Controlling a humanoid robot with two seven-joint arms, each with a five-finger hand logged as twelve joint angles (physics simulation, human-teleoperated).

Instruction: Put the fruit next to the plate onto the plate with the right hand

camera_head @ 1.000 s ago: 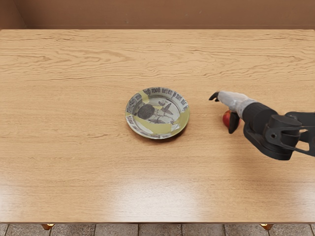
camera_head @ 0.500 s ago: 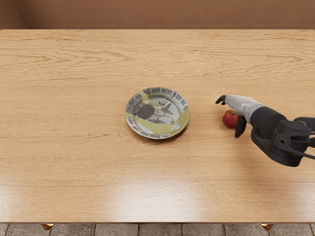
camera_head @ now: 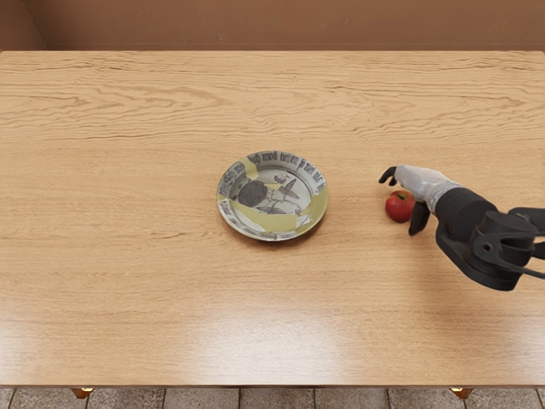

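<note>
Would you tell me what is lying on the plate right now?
Nothing lies on the plate; only its printed pattern shows. The red fruit sits on the table to its right, by the right hand. The table under the plate is bare.

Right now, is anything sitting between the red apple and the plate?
No. In the head view, only bare wooden table lies between the apple and the plate.

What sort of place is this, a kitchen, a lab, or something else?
Probably a simulated dining or kitchen setup: a wide wooden table against a plain brown wall, a patterned plate with a red fruit beside it, and the robot's right hand by the fruit.
</note>
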